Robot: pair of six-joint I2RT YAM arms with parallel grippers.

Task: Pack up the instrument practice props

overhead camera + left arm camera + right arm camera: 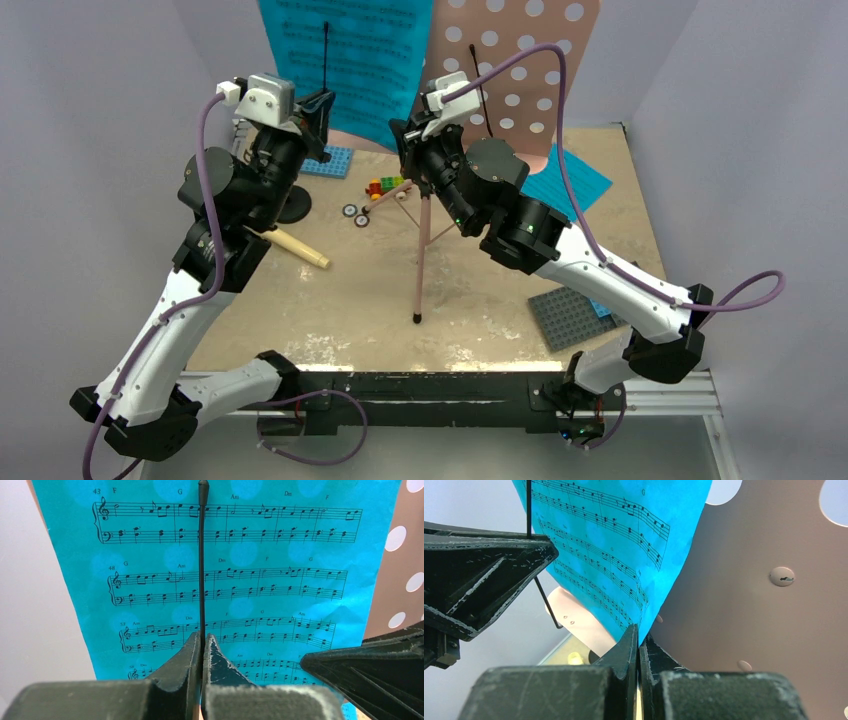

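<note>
Tan tabletop [480,290], grey walls: pink music stand [423,250] standing at centre, cyan sheet-music page [260,580] leaning against its far dotted board.
Left gripper [202,647] is clenching a thin black rod [202,570] before the page; right gripper [639,642] is pinching the page's lower corner.

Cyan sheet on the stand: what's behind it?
The pink hole-dotted board, showing bare at the right; its holes glow through the cyan sheet as pale dots. The rest of it is covered.

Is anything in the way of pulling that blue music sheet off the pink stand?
Yes: a thin black rod runs up across the cyan sheet's front. The left gripper is shut on it; the right gripper pinches the sheet's lower corner.
</note>
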